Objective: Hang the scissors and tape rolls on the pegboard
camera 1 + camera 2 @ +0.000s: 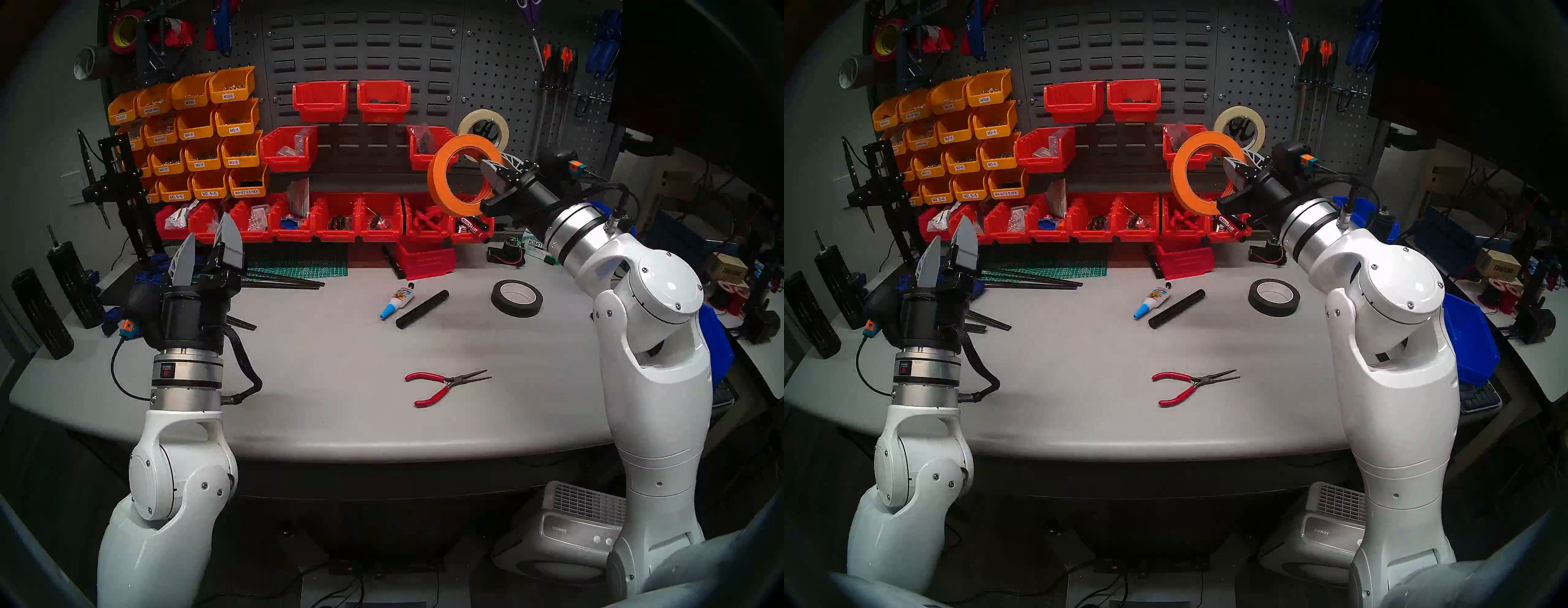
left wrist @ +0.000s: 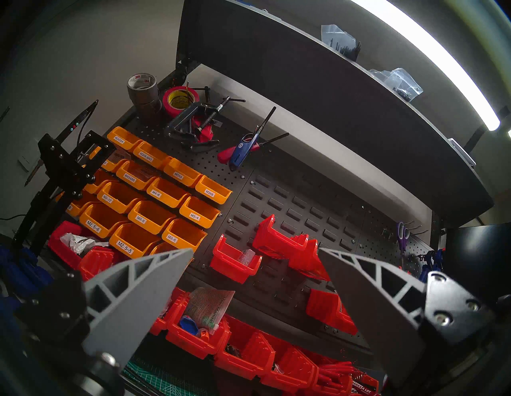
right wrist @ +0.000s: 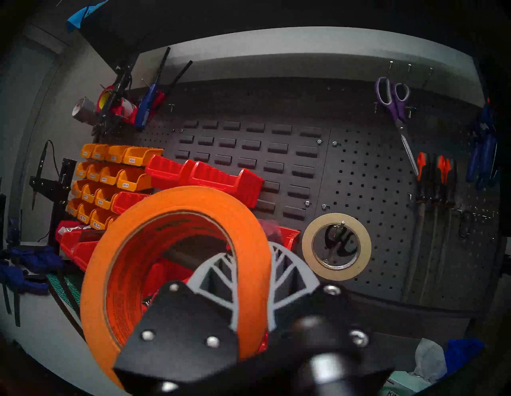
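Two red bins [image 1: 428, 146] just beside pincer-held orange roll [image 1: 441, 170].

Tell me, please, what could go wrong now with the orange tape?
The right end effector pinches only one side of the orange roll, so the roll may swing or slip. The cream roll and black scissors already fill one pegboard hook; bumping them could knock them off.

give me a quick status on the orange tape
Right gripper shut on orange roll, held up, not yet on pegboard. Left gripper open, empty. Cream roll and scissors share a hook.
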Tool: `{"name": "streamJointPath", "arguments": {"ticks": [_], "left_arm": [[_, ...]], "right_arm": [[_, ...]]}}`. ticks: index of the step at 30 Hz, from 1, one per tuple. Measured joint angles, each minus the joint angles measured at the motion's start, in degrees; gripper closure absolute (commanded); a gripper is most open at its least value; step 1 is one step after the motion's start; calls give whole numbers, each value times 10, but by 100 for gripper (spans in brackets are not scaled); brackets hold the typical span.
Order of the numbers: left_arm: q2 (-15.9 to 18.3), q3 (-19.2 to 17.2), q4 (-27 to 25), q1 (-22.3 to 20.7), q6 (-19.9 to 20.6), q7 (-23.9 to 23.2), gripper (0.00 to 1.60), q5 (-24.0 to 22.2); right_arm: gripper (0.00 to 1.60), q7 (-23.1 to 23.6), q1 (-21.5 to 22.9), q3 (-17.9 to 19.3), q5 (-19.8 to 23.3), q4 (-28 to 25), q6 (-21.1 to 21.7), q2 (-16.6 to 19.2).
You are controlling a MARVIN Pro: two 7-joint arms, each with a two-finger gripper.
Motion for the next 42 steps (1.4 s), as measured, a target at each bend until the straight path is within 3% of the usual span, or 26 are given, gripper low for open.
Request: {"name": "streamJointPath", "arguments": {"ticks": [5, 18, 42], "left_arm": [[0, 0, 0, 0, 0, 0, 0, 0], [0, 0, 0, 0, 0, 0, 0, 0], [0, 0, 0, 0, 0, 0, 0, 0]], "right_arm": [[160, -5, -19, 1, -2, 1, -36, -12], [160, -25, -33, 13, -10, 21, -84, -34], [160, -45, 58, 28, 11, 141, -121, -36]]}}
